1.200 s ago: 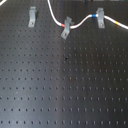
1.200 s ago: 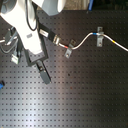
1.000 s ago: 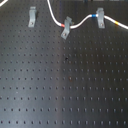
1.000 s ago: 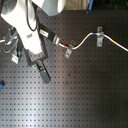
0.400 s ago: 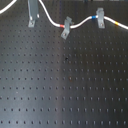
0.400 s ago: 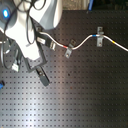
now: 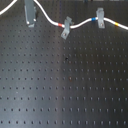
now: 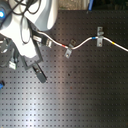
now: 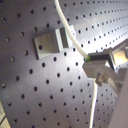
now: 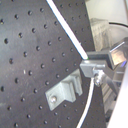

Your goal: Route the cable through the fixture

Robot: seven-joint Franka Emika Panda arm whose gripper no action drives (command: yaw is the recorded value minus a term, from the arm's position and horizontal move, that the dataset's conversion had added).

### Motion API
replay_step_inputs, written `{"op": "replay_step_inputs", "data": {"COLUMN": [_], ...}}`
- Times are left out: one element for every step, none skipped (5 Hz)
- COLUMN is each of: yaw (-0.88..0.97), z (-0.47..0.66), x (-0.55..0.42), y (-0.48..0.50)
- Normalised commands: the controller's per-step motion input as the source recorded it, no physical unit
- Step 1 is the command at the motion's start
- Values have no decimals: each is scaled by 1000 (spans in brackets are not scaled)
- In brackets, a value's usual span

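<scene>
The gripper (image 9: pixel 95 67), clamped on the cable (image 9: pixel 67 30), holds it just beside the fixture (image 9: pixel 50 42), running roughly in line with its slot.

Lit evenly and fairly brightly from above, with no hard shadows on the black perforated board (image 7: pixel 65 85). Soft and low in detail in both exterior views, holes smeared into short dashes toward the first exterior view's lower edge. Washed out to near white on the arm (image 8: pixel 22 30) in the second exterior view. Blurred up close in both wrist views, with pale glare across the board (image 9: pixel 30 75).
</scene>
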Motion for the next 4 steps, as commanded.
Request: {"op": "replay_step_inputs", "data": {"yaw": [148, 137, 151, 160], "z": [443, 388, 289, 416], "x": [-246, -163, -161, -157], "y": [209, 146, -27, -49]}}
